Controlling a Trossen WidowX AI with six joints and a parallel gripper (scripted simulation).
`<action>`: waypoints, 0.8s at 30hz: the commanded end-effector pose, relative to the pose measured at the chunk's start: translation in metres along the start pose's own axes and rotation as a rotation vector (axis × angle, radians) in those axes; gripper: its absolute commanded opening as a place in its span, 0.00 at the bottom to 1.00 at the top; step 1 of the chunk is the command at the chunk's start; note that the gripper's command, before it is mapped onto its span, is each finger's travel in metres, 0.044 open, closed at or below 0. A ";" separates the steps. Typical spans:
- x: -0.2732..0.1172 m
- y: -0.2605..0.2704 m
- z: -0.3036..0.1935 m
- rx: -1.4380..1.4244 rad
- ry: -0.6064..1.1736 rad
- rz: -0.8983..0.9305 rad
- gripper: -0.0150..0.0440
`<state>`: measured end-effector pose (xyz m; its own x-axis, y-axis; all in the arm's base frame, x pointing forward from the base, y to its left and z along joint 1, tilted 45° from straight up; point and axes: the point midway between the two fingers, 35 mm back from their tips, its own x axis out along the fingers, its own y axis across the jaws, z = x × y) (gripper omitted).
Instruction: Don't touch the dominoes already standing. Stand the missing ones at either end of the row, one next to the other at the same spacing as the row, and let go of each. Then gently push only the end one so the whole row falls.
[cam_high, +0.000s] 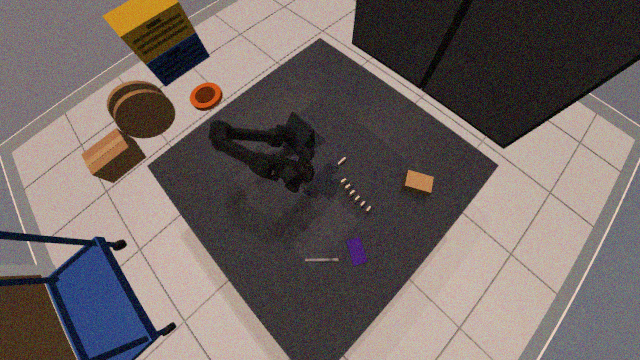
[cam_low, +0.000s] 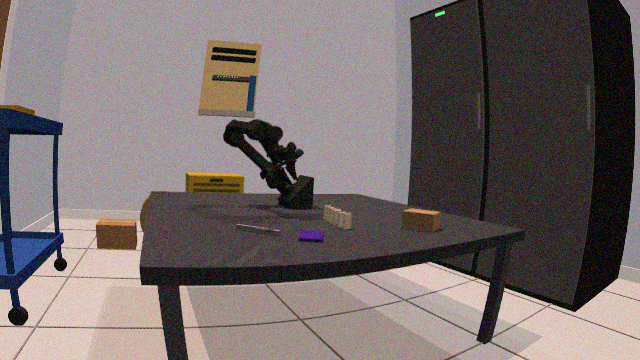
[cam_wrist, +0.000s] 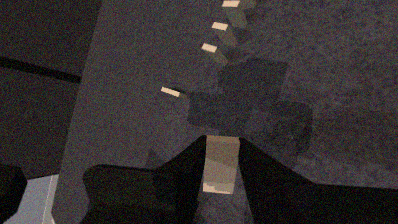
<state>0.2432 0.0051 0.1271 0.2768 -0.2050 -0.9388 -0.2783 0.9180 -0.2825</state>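
Observation:
A row of several small cream dominoes (cam_high: 352, 192) (cam_low: 341, 218) (cam_wrist: 220, 26) stands upright on the dark table. A separate cream domino (cam_high: 342, 160) (cam_wrist: 170, 92) is apart from the row, beyond its end nearer the arm's base. It looks longer and thinner from above than the row's tops and seems to lie on its long narrow edge. My gripper (cam_wrist: 221, 141) is shut on another cream domino (cam_wrist: 221, 162), held between the fingertips above the table, to the side of the row's near end. In the top view the fingers are hidden under the wrist.
A wooden block (cam_high: 419, 181) (cam_low: 421, 220) lies to the right of the row. A purple block (cam_high: 356, 251) (cam_low: 311, 236) and a thin pale rod (cam_high: 321, 260) (cam_low: 258, 228) lie nearer the table's front. The black cabinet (cam_high: 470, 60) stands beyond the table's edge.

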 end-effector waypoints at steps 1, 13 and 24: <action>0.002 0.001 -0.001 -0.005 -0.064 0.031 0.44; 0.005 0.002 -0.002 -0.039 -0.295 0.089 0.44; 0.003 0.003 -0.001 -0.101 -0.520 0.086 0.44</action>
<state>0.2425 0.0060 0.1228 0.6188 0.0607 -0.7832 -0.3833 0.8936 -0.2335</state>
